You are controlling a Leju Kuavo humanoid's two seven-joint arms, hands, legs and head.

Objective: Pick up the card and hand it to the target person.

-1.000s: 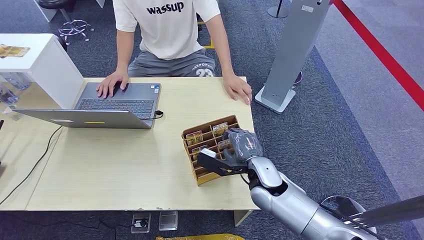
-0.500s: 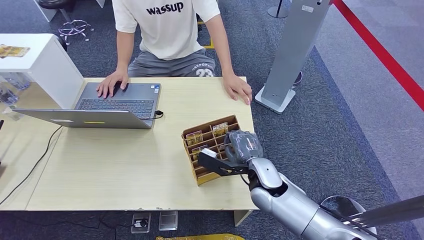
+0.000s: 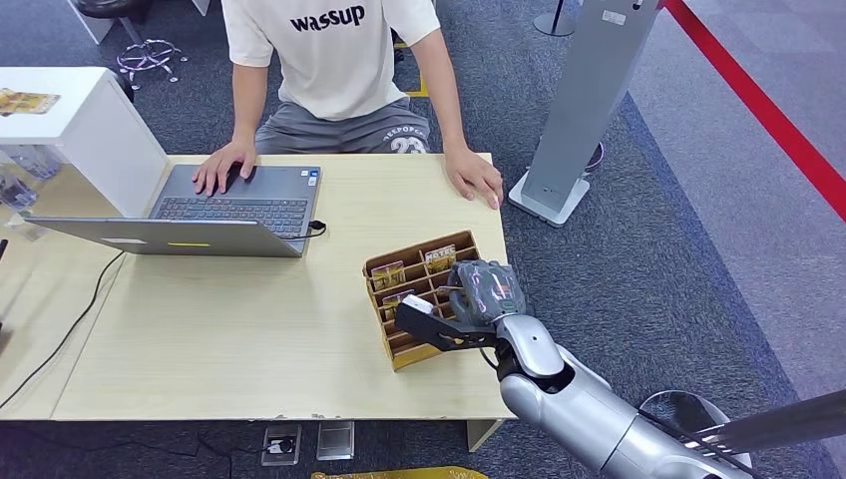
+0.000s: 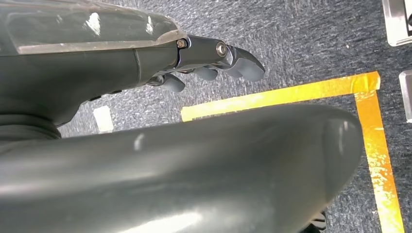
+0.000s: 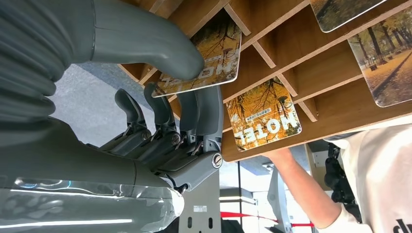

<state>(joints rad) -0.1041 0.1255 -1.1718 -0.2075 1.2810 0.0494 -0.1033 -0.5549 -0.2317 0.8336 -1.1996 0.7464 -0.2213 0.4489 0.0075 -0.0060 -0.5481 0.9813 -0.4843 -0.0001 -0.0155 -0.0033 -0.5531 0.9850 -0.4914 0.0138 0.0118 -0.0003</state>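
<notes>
Over the last second the right hand (image 3: 477, 296) has hardly shifted at the wooden card rack (image 3: 399, 351); it has settled a little lower against the rack's near right corner, and the rack itself has not moved. The right wrist view shows the outcome: the thumb (image 5: 145, 36) lies on the face of the card (image 5: 211, 53) and the dark fingers (image 5: 206, 114) press its underside, so the card is pinched while still part-way inside its compartment; judged from this, the grasp is made and the lift out has yet to come.

The left hand (image 4: 209, 60) hangs over the carpet beside a strip of yellow floor tape (image 4: 291, 92); its fingers are curled in loosely and hold nothing.

Surroundings: a second HOTEL card (image 5: 262, 119) sits in the adjoining compartment; the person (image 3: 334, 60) sits at the far edge of the table (image 3: 249, 339), one hand on the laptop (image 3: 234, 205), the other hand (image 3: 477, 178) flat on the tabletop beyond the rack.

Obstructions: the wooden dividers flank the pinched card closely and could catch its edges on withdrawal; the route from rack to the person's resting hand crosses bare tabletop.
</notes>
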